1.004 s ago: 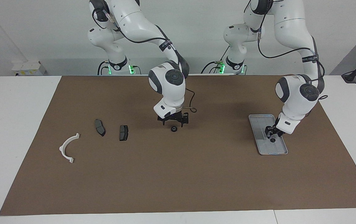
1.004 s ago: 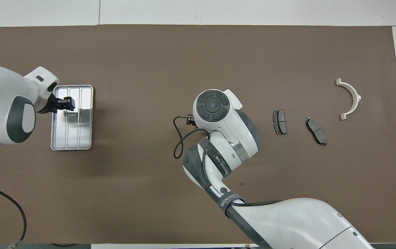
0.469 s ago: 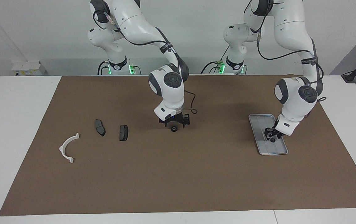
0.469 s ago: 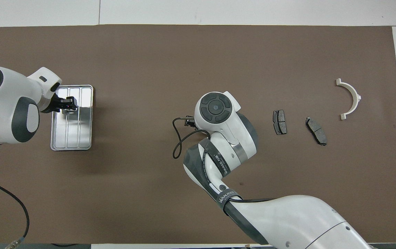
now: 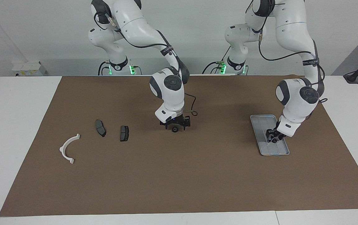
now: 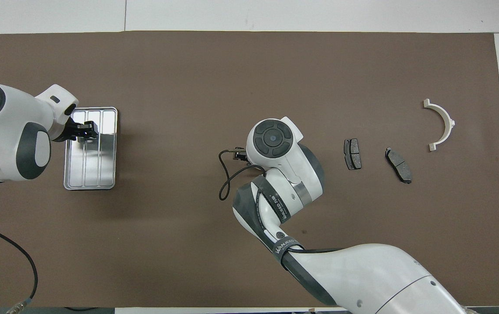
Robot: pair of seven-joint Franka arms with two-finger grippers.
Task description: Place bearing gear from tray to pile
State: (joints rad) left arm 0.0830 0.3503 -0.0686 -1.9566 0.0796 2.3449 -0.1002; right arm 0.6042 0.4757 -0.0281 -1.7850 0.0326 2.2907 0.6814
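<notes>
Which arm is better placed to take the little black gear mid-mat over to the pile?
Right. Its open end effector sits low over that gear, and the pile lies toward its end of the table. The left end effector is at the tray.

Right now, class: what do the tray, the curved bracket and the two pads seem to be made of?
Tray: likely metal, bright silver and reflective, with pressed ridges.
Curved bracket: probably plastic, matte white, evenly coloured.
Two pads: dark grey, dull; perhaps a composite facing, but the look leaves it open.
</notes>
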